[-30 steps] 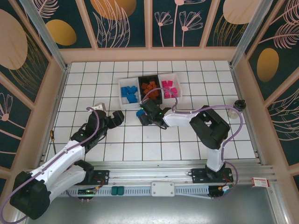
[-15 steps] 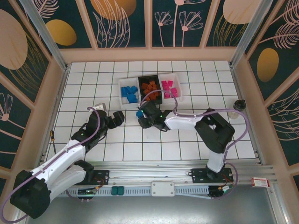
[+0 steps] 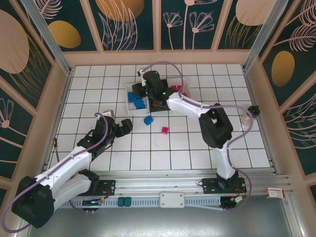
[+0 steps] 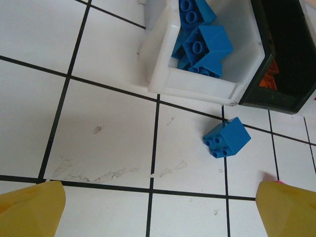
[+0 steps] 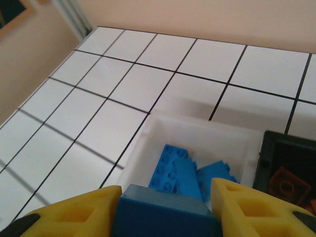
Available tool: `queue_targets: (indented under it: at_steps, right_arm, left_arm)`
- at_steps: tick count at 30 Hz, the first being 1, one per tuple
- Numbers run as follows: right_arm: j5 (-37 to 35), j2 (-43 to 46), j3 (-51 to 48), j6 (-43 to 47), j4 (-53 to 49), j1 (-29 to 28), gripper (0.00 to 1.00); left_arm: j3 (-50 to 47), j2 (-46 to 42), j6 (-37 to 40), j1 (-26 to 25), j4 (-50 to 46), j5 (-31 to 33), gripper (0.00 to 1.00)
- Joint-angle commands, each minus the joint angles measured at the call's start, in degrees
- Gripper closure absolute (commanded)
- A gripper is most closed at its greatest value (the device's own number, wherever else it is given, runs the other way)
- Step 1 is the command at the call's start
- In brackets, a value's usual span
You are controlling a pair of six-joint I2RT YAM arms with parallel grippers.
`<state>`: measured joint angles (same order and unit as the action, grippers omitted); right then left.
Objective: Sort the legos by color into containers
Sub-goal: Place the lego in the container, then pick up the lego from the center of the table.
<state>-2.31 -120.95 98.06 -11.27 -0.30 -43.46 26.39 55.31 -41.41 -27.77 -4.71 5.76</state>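
**Top view** — The right arm stretches to the far middle of the bench [image 3: 89, 98]. The right end effector [image 3: 148, 92] is poised over the row of bins [image 3: 127, 101], above the left white bin [image 3: 129, 109] where blue legos [image 3: 136, 98] are piled. Two strays lie on the tiles nearer the arms: a stray blue brick [image 3: 147, 120] just short of the bins, and a pink brick [image 3: 164, 130] a little nearer and to its right. The left end effector [image 3: 118, 121] hangs to the left of them, fingers spread wide and holding nothing.

**Left wrist** — Its yellow fingertips [image 4: 29, 210] stand far apart over bare tile. The stray blue brick [image 4: 226, 138] lies ahead on its side, close to where the white bin [image 4: 163, 74] meets the black bin [image 4: 284, 29].

**Right wrist** — The yellow fingers [image 5: 74, 215] are narrowed onto a held brick [image 5: 165, 215], which is blue. It hangs over the near rim of the white bin [image 5: 197, 131]. An orange lego [image 5: 286, 185] shows in the black bin [image 5: 269, 143] alongside.

The step in hand looks like the drop of a blue brick into its bin. The next move calls for the brick to be fully over the bin's inside, not its rim, before the fingers part. The two strays would then remain to be sorted.
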Motion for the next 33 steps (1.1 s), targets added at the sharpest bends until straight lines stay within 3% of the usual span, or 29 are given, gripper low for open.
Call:
queue_targets:
  at_steps: [1, 3, 6, 9, 13, 20, 24, 33]
  right_arm:
    - [-1.12, -5.88, 7.14, -1.95, -4.22, 0.89, 0.68]
    - [-1.04, -8.94, 12.02, -2.44, -6.52, 1.25, 0.64]
    - [-0.28, -11.16, 16.09, -2.55, -8.38, 1.36, 0.45]
    - [0.42, -8.27, 14.13, -2.98, -6.63, 1.36, 0.40]
    - [0.55, 2.50, 1.32, -3.74, 0.90, 1.40, 0.39]
    - [-0.67, 21.77, -25.72, -5.98, 10.41, 1.86, 0.38]
    - [-2.08, 31.17, -37.44, -7.31, 12.55, 2.71, 0.38]
    - [-2.72, 44.29, -47.90, -9.10, 13.30, 5.05, 0.37]
  left_arm:
    - [-0.28, 1.05, 1.57, -0.10, 0.95, -2.82, 0.02]
    - [-0.38, 1.86, 2.02, -0.09, 1.95, -4.29, 0.02]
    - [-0.33, 3.39, 2.38, -0.74, 3.27, -4.59, 0.02]
    - [0.97, 5.58, 2.84, -3.40, 4.16, -2.60, 0.01]
    - [5.26, 11.88, 3.78, -8.64, 3.91, 3.17, 0.01]
    - [13.04, 22.35, 8.96, -11.71, 4.49, 7.08, 0.02]
    - [18.72, 30.11, 11.61, -13.44, 2.64, 9.00, 0.08]
    - [26.54, 42.10, 14.15, -16.85, 0.23, 15.91, 0.25]
